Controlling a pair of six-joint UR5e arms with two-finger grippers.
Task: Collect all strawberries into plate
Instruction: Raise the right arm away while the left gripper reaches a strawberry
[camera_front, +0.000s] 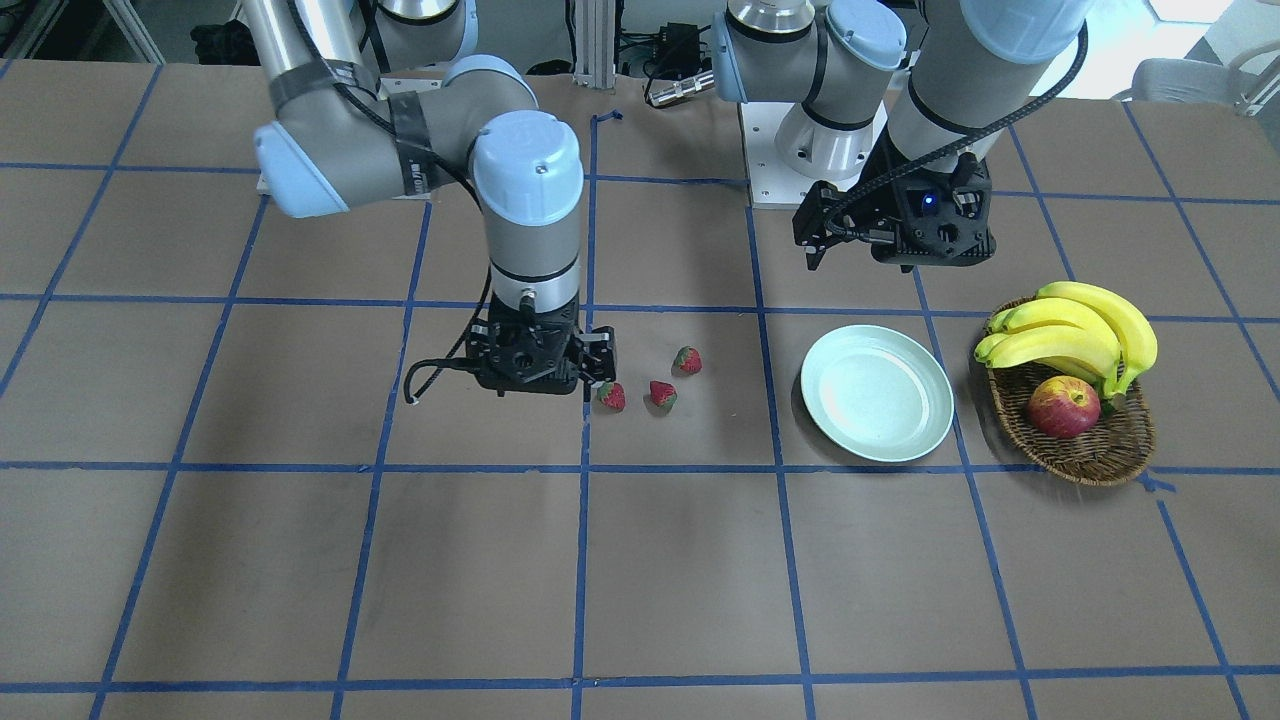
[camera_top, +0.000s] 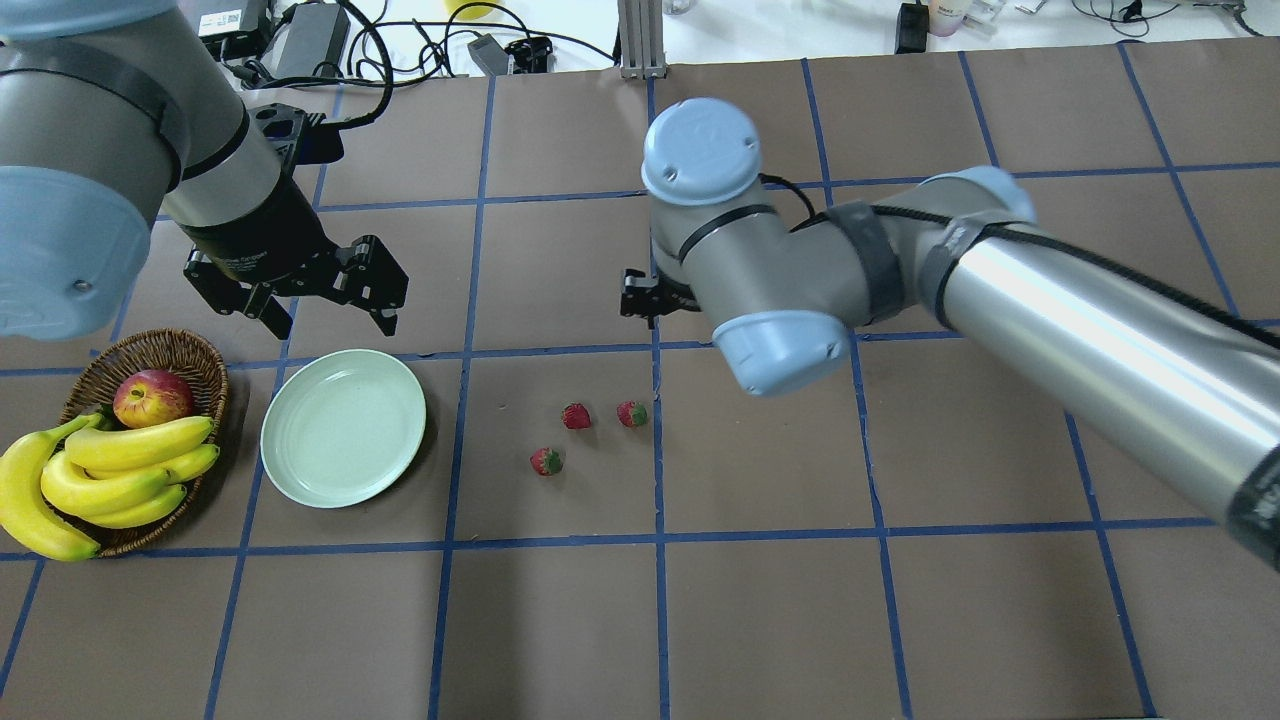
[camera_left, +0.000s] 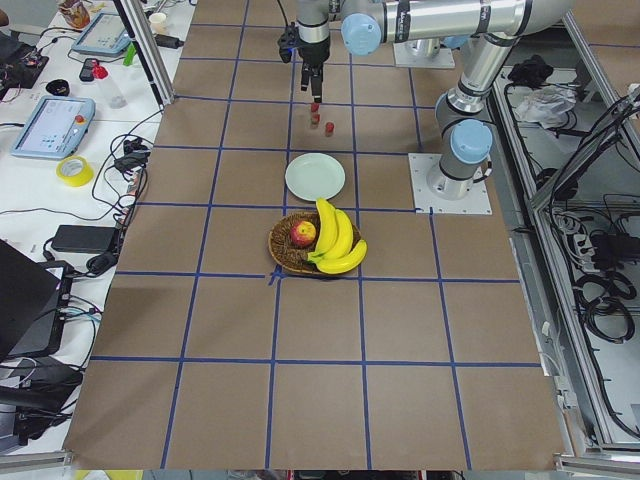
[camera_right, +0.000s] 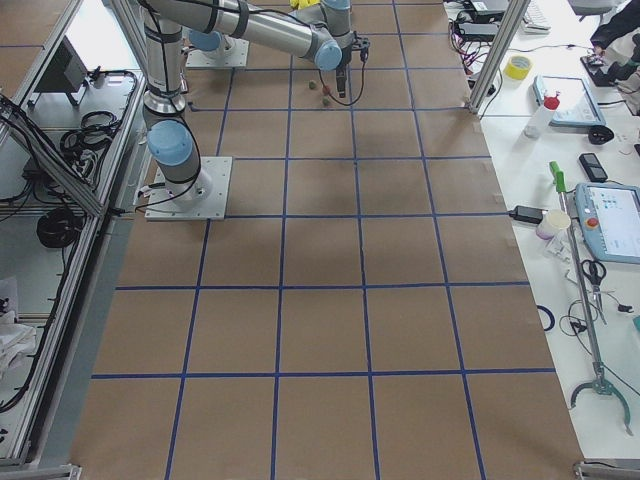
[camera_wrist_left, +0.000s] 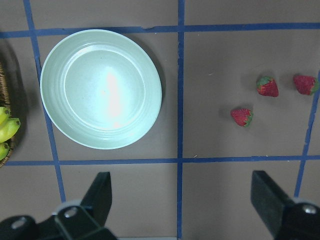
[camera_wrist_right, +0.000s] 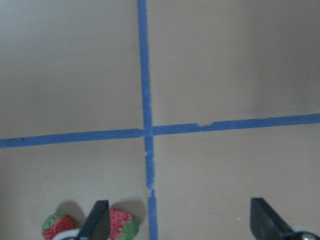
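Right gripper (camera_wrist_right: 177, 222) splayed, empty, just beside end strawberry (camera_front: 611, 396); left gripper (camera_wrist_left: 185, 200) likewise open near plate (camera_wrist_left: 100, 90); off-centre descent could knock it rolling out of reach.

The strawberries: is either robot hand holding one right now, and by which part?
Nothing is held. The left gripper and right gripper are both open and empty; all three strawberries lie loose on the table.
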